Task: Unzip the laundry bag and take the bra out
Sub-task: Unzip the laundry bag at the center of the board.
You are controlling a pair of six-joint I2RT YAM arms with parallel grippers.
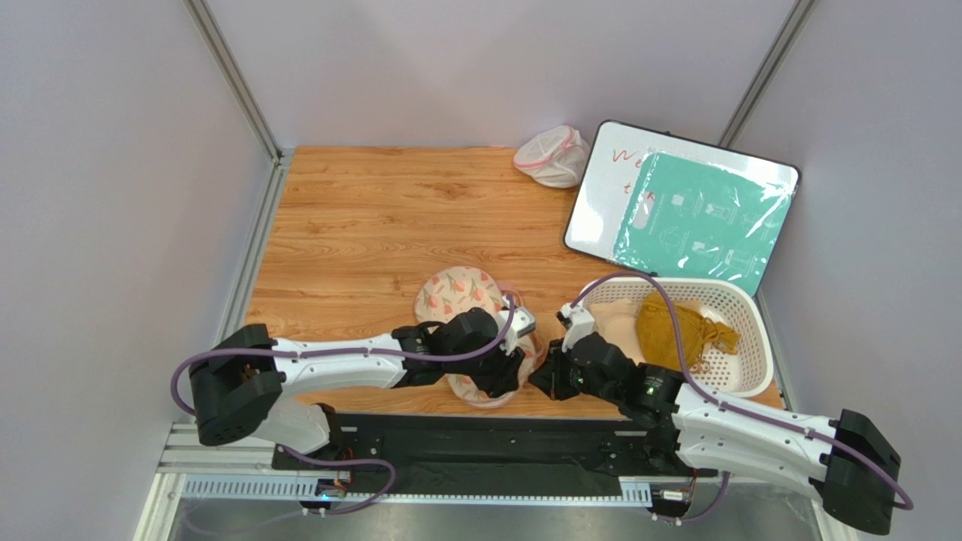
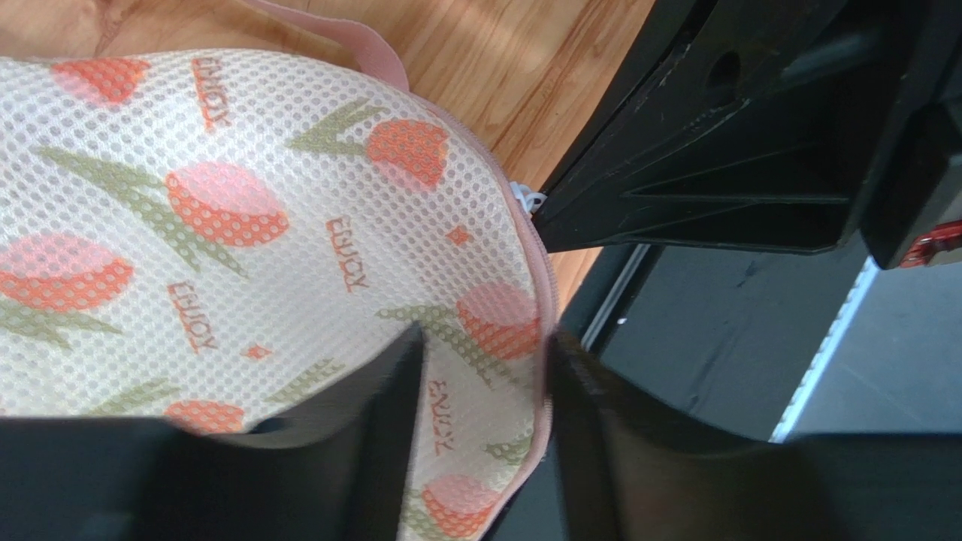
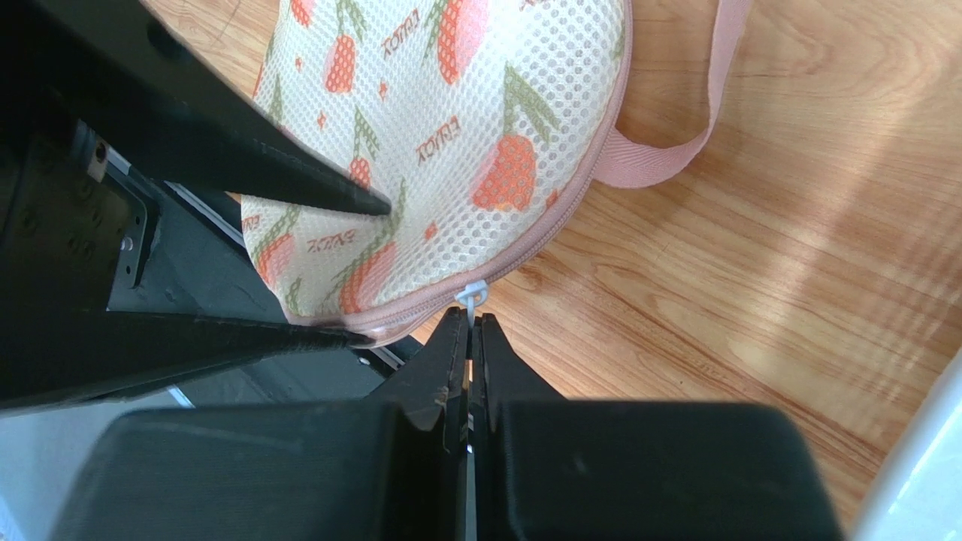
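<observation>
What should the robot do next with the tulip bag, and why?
Probably close the left gripper on the edge of the laundry bag that it straddles. The right gripper looks shut on the zipper pull, so a firm hold would likely keep the bag from sliding when the zip is pulled.

The laundry bag [image 1: 457, 295] lies flat on the wooden table [image 1: 361, 225] — a cream mesh oval printed with orange-pink tulips, green leaves and small "ENJOY" lettering, edged in pink. Its near end stops just short of the table's near edge. The zip along the rim looks shut, its small white zipper pull [image 3: 472, 295] at the near right — a pink strap [image 3: 689, 124] loops off the right side.
</observation>
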